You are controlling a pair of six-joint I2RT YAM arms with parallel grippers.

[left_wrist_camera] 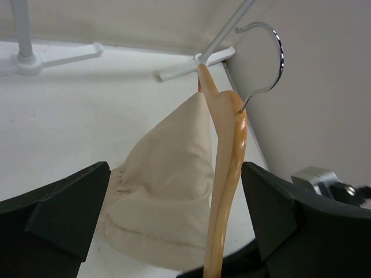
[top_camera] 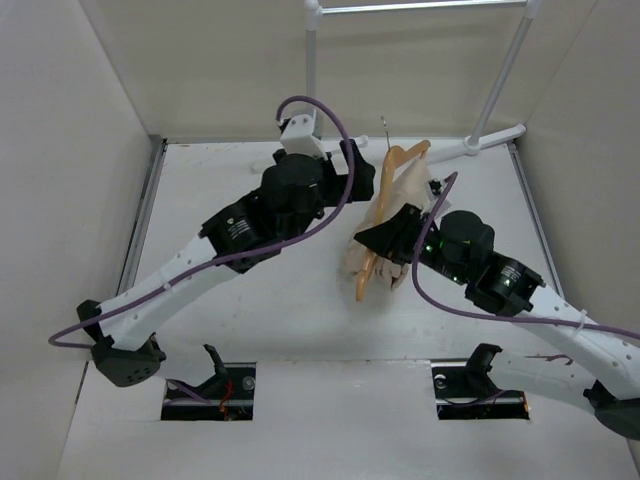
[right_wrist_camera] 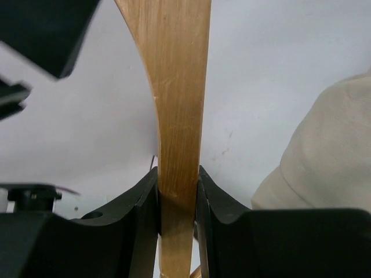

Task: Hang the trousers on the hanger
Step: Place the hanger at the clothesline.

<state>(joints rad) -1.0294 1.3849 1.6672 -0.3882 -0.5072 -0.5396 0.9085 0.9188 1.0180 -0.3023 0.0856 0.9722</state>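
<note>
The wooden hanger (top_camera: 396,172) is held up in the air over the table's middle right, its metal hook (left_wrist_camera: 272,63) pointing away. My right gripper (top_camera: 385,237) is shut on the hanger's arm (right_wrist_camera: 177,116), the fingers (right_wrist_camera: 142,214) pressed against both sides of the wood. The beige trousers (top_camera: 412,192) hang draped over the hanger, bunched on the far side of it; they show in the left wrist view (left_wrist_camera: 168,191) and at the right edge of the right wrist view (right_wrist_camera: 330,156). My left gripper (top_camera: 360,172) is open, its jaws spread wide to the left of the hanger (left_wrist_camera: 229,168) and cloth without touching them.
A white metal clothes rack (top_camera: 490,100) stands at the back, its feet (left_wrist_camera: 194,61) on the table behind the hanger. White walls close in the table on the left, back and right. The purple cables loop over both arms.
</note>
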